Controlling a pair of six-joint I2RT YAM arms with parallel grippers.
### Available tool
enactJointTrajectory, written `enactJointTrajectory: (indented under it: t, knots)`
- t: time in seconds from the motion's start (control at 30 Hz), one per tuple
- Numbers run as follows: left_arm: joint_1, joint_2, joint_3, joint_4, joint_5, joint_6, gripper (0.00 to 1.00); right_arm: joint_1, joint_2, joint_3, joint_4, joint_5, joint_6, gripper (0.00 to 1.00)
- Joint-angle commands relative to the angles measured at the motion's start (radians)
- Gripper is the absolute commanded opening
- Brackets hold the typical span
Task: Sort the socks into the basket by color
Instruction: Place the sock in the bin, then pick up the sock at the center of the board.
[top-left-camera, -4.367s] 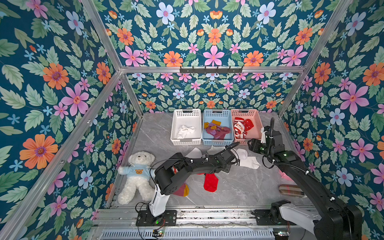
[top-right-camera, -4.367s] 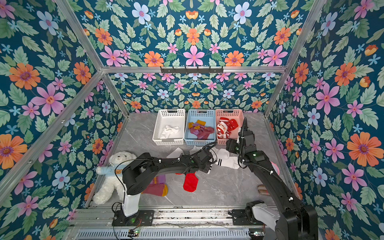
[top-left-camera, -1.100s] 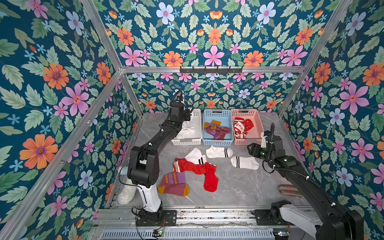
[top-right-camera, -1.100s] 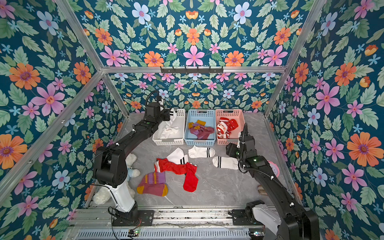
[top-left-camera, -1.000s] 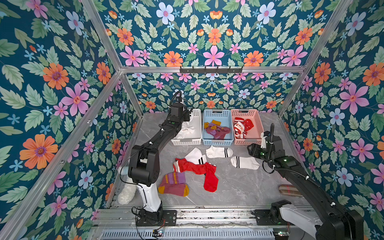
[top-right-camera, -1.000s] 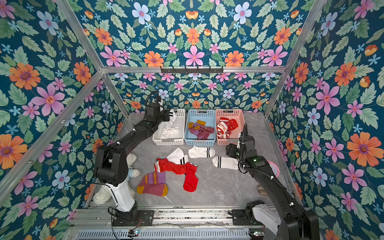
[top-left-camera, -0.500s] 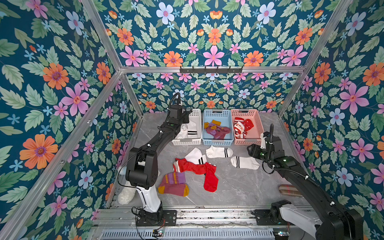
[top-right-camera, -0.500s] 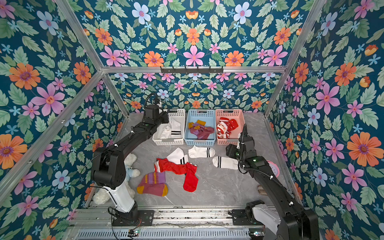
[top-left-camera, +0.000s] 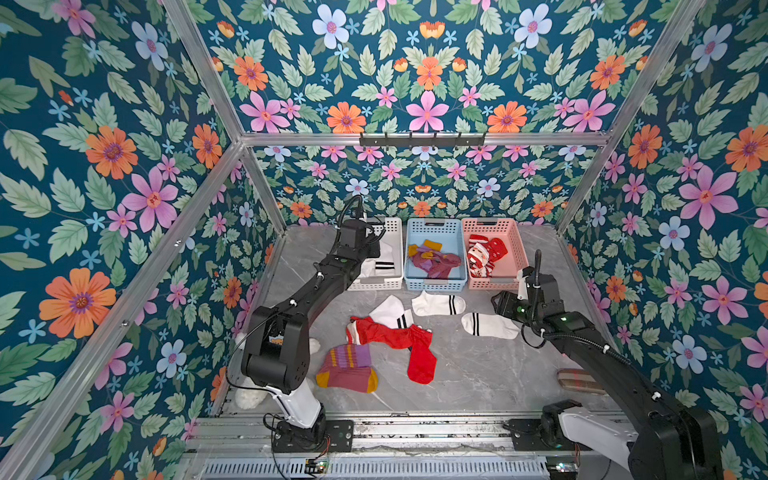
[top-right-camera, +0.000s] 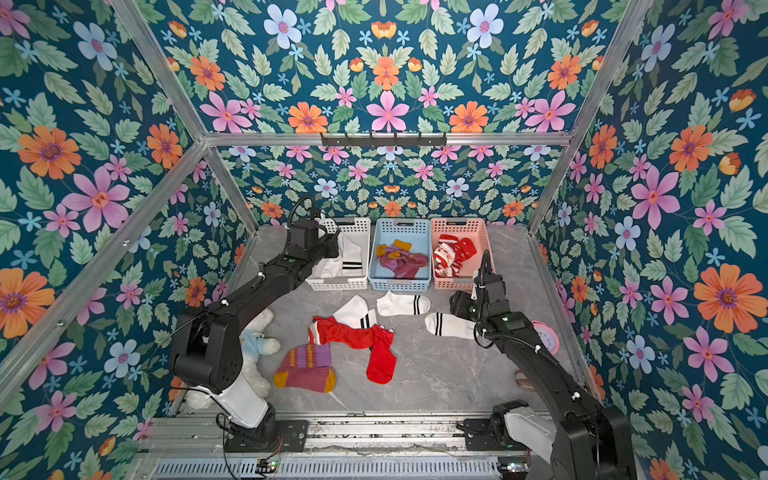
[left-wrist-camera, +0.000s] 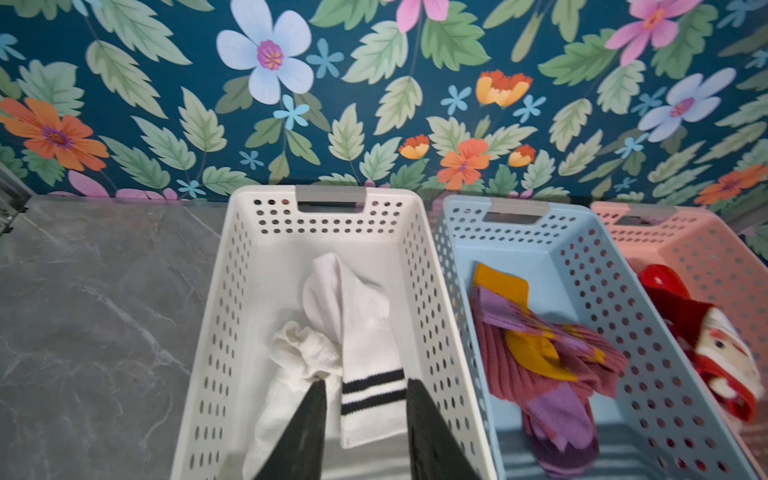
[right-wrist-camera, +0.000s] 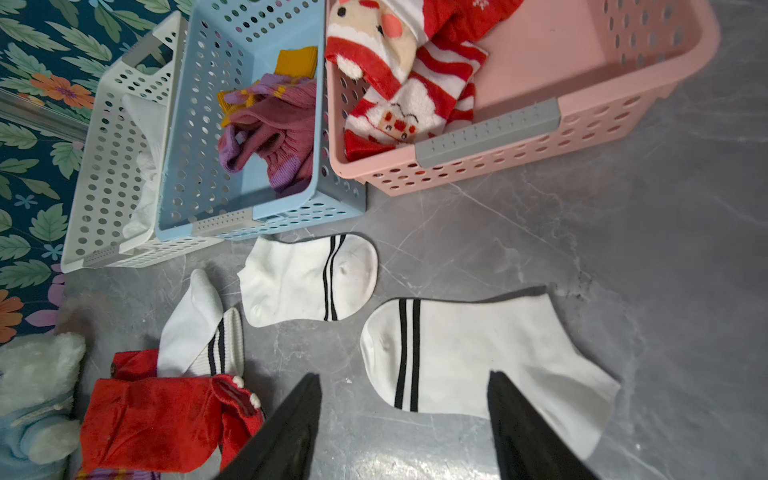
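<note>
Floral walls (top-left-camera: 124, 166) all round, grey marble table (top-left-camera: 478, 374). Three baskets in a row at the back: white basket (left-wrist-camera: 332, 226), blue basket (top-left-camera: 434, 228), pink basket (top-left-camera: 490, 226). My left claw (left-wrist-camera: 366, 384) sits over the white basket, jaws partly apart, gripping nothing. A striped white sock (left-wrist-camera: 365, 332) lies on the basket floor under it, beside a crumpled white sock (left-wrist-camera: 301, 353). Maroon socks (top-left-camera: 434, 262) in the blue basket, Santa socks (top-left-camera: 484, 255) in the pink.

My right claw (right-wrist-camera: 403, 376) hangs low over the table near the pink basket, jaws wide, empty. In the wrist view it overlaps a flat white sock (right-wrist-camera: 478, 357) on the table; contact I cannot tell.

Unsorted on the table: second white sock (top-left-camera: 438, 304) just in front of the blue basket, third white sock (top-left-camera: 392, 311) touching the red socks (top-left-camera: 395, 336) mid-table, and a maroon-purple striped sock (top-left-camera: 347, 370) nearer the front. Teddy bear (top-right-camera: 257, 345) by the left arm's base, plaid item (top-left-camera: 577, 380) at the right edge.
</note>
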Motion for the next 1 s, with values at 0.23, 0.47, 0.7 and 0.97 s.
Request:
enactJointTrajectory:
  t: [0.23, 0.47, 0.7, 0.97]
  knots:
    - [-0.079, -0.131, -0.163, 0.041, -0.036, -0.070, 0.37, 0.091, 0.052, -0.056, 0.078, -0.010, 0.062, 0.64]
    - [-0.116, -0.169, -0.230, 0.041, -0.044, -0.112, 0.37, 0.271, 0.188, -0.038, 0.195, 0.019, 0.119, 0.63]
    - [-0.135, -0.195, -0.281, 0.013, -0.068, -0.128, 0.37, 0.415, 0.399, 0.049, 0.293, 0.008, 0.158, 0.60]
    - [-0.136, -0.243, -0.323, 0.000, -0.088, -0.134, 0.37, 0.498, 0.584, 0.169, 0.326, -0.033, 0.160, 0.55]
